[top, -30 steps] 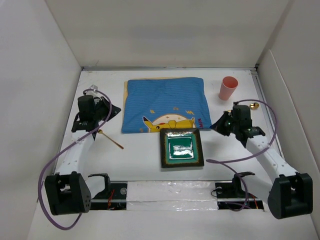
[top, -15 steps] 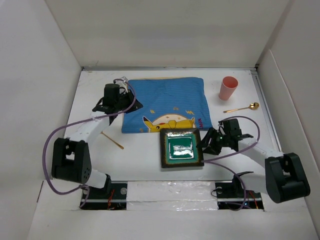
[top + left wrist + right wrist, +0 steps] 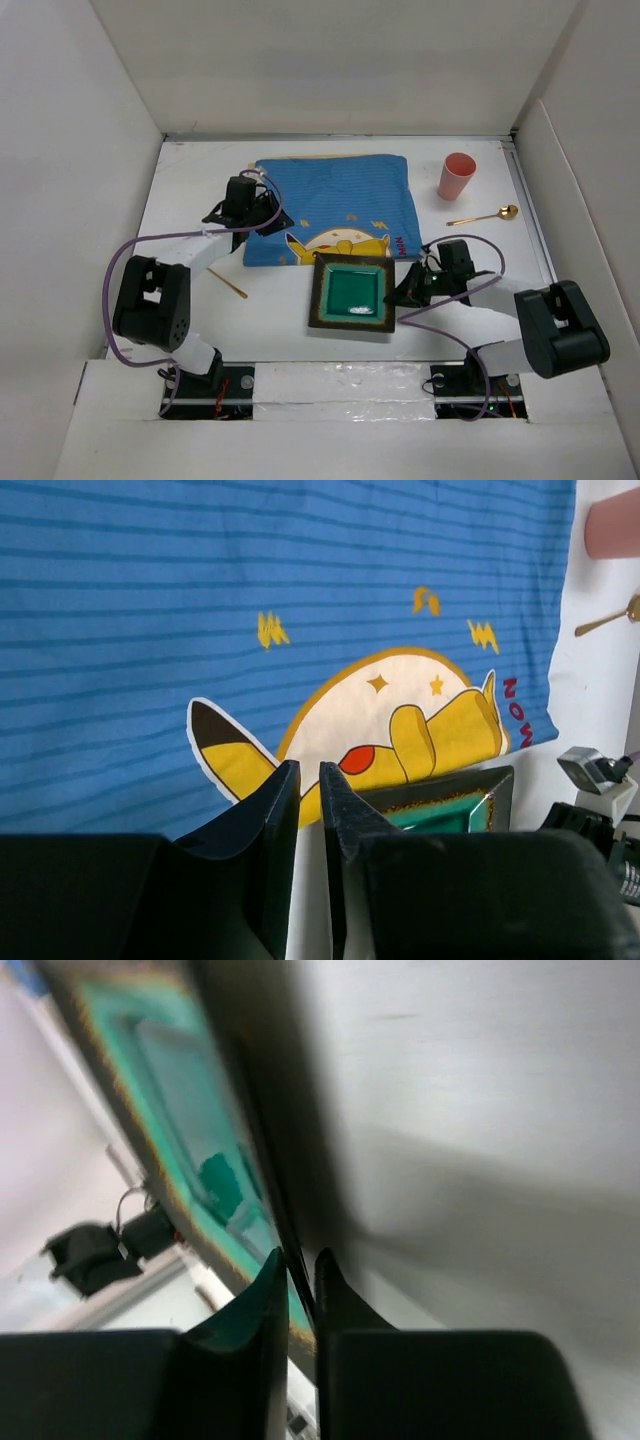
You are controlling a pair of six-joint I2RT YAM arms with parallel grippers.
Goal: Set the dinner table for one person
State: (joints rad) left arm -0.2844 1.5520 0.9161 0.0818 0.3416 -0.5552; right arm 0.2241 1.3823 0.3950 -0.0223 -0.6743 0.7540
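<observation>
A square green plate with a dark rim (image 3: 350,292) lies on the white dinner table (image 3: 275,315) just in front of the blue cartoon-print mat (image 3: 335,195). My right gripper (image 3: 405,292) is shut on the plate's right rim and tilts that side up. In the right wrist view the fingertips (image 3: 300,1270) pinch the dark rim, with the green plate (image 3: 170,1110) to the left. My left gripper (image 3: 268,222) hovers at the mat's near left part. In the left wrist view its jaws (image 3: 310,775) are slightly open and empty above the mat's (image 3: 250,570) near edge.
A pink cup (image 3: 457,176) stands at the back right, with a gold spoon (image 3: 483,215) in front of it. A thin gold utensil (image 3: 228,283) lies left of the plate. White walls enclose the table on three sides.
My right gripper has closed on the plate's right rim; the plate has shifted left and tilted. My left gripper has moved right and down, onto the mat's near left part.
</observation>
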